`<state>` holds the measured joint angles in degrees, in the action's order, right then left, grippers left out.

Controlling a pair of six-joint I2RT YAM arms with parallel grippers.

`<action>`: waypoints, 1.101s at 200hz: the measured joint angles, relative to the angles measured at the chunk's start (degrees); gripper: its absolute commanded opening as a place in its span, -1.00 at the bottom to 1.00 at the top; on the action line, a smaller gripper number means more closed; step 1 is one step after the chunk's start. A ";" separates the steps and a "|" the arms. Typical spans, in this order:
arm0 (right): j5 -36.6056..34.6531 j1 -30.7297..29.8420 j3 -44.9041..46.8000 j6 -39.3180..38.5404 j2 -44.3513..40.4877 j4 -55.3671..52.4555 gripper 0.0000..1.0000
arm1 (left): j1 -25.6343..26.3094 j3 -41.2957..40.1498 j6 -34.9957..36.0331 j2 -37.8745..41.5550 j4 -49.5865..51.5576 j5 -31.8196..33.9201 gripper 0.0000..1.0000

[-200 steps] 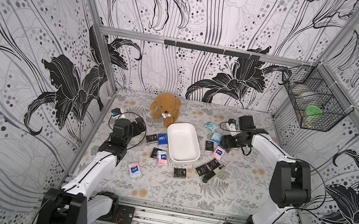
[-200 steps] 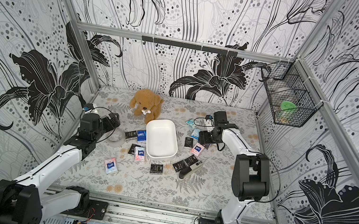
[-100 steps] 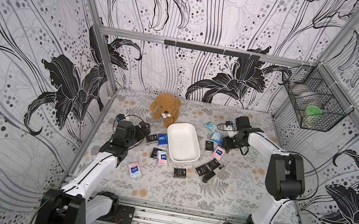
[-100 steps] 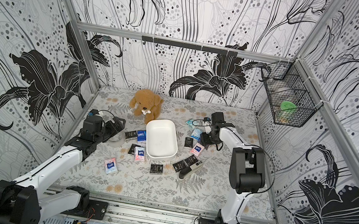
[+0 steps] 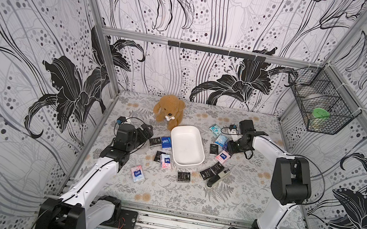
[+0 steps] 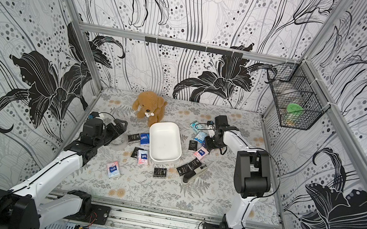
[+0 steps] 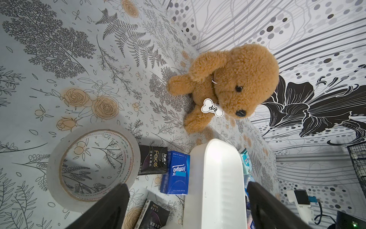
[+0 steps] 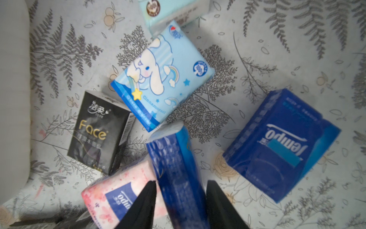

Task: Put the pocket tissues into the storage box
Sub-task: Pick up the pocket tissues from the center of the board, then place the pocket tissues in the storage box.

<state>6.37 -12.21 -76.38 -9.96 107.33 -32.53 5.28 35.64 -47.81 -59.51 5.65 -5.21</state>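
Observation:
The white storage box (image 5: 187, 147) stands empty mid-table, also in the left wrist view (image 7: 217, 178). Pocket tissues lie around it: black (image 5: 154, 141), dark blue (image 5: 166, 142) and pink (image 5: 137, 173) ones to its left, black (image 5: 213, 149), pink (image 5: 223, 155), light blue (image 5: 221, 140) and teal (image 5: 215, 129) ones to its right. My right gripper (image 8: 181, 190) (image 5: 230, 148) is closing around a dark blue packet (image 8: 174, 158) standing on edge, just right of the box. My left gripper (image 7: 187, 198) (image 5: 146, 130) is open and holds nothing, left of the box.
A brown plush dog (image 5: 169, 111) sits behind the box. A clear tape roll (image 7: 91, 164) lies beside my left gripper. A black-and-silver stapler (image 5: 218, 178) lies front right of the box. A black wire basket (image 5: 319, 106) hangs on the right wall.
My right gripper has come down among the packets right of the box and is closing around the dark blue one. My left gripper has edged toward the box, still open.

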 measured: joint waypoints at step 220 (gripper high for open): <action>3.17 -2.01 2.10 21.00 -19.45 -0.68 -0.94 | 0.00 -2.69 -3.45 -2.32 -0.92 -4.00 0.95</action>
<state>9.54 -14.22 -74.28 11.05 87.88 -33.21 5.28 32.95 -51.27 -61.82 4.73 -9.21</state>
